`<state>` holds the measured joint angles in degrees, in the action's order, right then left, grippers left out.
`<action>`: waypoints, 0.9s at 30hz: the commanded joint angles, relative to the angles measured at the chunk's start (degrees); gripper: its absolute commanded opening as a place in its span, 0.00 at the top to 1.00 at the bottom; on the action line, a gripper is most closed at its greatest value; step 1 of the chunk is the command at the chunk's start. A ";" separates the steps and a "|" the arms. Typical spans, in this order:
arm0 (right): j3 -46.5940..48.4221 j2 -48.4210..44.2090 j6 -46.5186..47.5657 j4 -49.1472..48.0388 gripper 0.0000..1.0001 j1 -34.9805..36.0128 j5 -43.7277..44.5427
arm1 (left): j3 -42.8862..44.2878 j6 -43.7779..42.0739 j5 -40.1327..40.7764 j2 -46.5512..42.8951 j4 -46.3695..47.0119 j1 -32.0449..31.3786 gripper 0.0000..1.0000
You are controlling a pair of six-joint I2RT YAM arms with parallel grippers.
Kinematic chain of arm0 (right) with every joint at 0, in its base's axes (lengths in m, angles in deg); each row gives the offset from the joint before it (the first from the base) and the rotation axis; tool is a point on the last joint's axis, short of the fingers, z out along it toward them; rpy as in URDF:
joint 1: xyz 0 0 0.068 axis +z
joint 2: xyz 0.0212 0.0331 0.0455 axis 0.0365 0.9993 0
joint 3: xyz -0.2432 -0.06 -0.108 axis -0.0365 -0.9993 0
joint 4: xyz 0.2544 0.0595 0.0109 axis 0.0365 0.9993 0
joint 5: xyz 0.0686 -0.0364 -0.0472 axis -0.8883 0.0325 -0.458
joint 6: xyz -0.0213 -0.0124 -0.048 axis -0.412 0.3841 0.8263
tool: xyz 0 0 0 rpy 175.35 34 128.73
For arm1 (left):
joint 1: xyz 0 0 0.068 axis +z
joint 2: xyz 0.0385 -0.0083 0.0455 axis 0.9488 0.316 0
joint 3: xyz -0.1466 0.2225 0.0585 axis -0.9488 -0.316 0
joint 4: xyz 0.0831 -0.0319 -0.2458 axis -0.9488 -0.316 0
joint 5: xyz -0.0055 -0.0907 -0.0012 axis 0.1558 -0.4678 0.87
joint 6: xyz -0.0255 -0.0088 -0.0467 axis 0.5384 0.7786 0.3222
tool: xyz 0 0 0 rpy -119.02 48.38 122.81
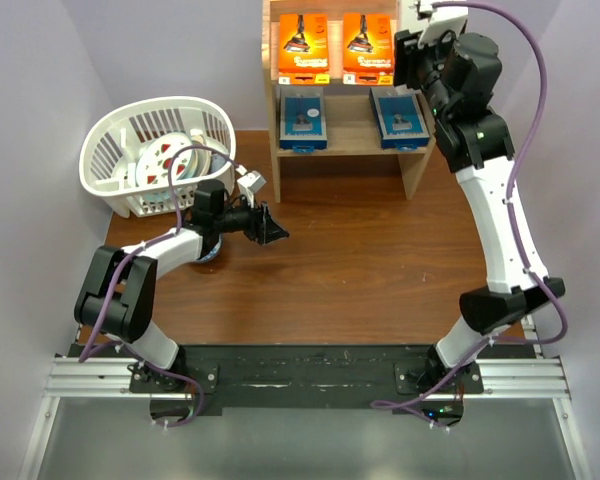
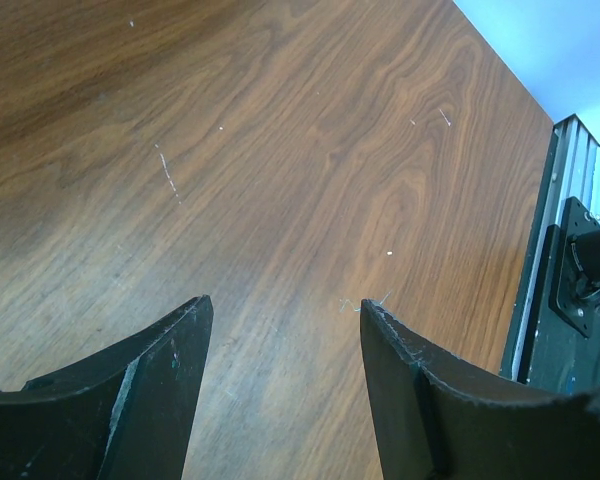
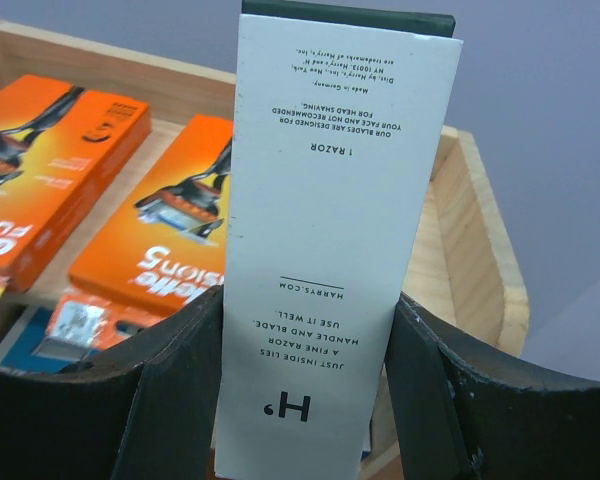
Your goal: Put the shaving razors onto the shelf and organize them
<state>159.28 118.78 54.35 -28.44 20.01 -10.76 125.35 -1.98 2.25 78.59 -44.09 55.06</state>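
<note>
The pine shelf (image 1: 417, 165) stands at the table's back. Two orange razor packs (image 1: 303, 47) (image 1: 367, 47) lie on its top tier and two blue packs (image 1: 303, 120) (image 1: 398, 117) on the lower tier. My right gripper (image 1: 412, 48) is raised at the shelf's top right corner. In the right wrist view it (image 3: 305, 300) is shut on a tall white Harry's razor box (image 3: 330, 200), held over the top tier to the right of the orange packs (image 3: 165, 230). My left gripper (image 1: 270, 228) (image 2: 285, 305) is open and empty, low over the bare table.
A white slotted basket (image 1: 110, 150) holding plates stands at the back left, beside my left arm. The shelf's right side panel (image 3: 480, 240) rises next to the held box. The metal base rail (image 2: 570, 270) runs along the table's near edge.
</note>
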 commanded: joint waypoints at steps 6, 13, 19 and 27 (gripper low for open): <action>8.62 6.00 -4.52 -2.70 0.48 -7.89 -1.11 | -2.18 0.19 -0.96 -1.75 4.19 0.34 0.35; 10.02 8.81 -8.46 -2.09 0.48 -9.12 -4.81 | -2.18 0.01 -0.96 -1.31 4.36 0.34 0.35; 12.83 13.38 -10.93 -1.73 0.46 -9.04 -5.78 | -2.09 0.28 -1.14 -0.52 4.80 0.34 0.35; 15.74 16.46 -11.46 -2.26 0.40 -9.21 -5.25 | -1.91 0.10 -0.96 -0.60 4.63 0.34 0.35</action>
<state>172.61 134.45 44.51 -29.25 11.02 -15.42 123.36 -1.72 2.23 78.57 -42.06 55.06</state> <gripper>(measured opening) 0.599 0.656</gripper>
